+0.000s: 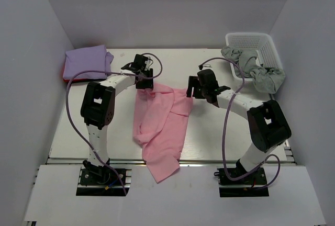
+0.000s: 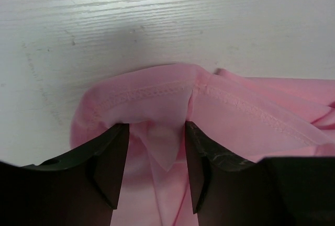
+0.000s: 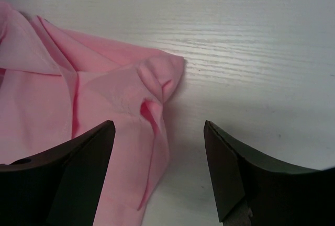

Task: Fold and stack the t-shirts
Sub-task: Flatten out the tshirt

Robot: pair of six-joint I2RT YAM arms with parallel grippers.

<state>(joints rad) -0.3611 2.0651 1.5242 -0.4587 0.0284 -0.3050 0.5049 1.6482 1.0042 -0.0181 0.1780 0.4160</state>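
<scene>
White desk [image 1: 78, 126] carries the pink t-shirt [image 1: 159, 126] crumpled mid-surface, likely needing spreading first. Lavender t-shirt [image 1: 86, 61] lies folded far left, on top of something red. Left claw [image 2: 157, 153] straddles a stitched hem, half-narrowed, not pinching; right claw [image 3: 159, 147] gapes wide over a corner, ready to pull.

The pink t-shirt [image 1: 159, 132] and lavender t-shirt [image 1: 86, 61] are plain, the basket [image 1: 248, 36] white.

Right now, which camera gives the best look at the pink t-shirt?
The top external view: it shows the whole pink t-shirt, crumpled, reaching past the table's near edge. The left wrist view shows only a stitched hem between its fingers; the right wrist view only a creased corner.
</scene>
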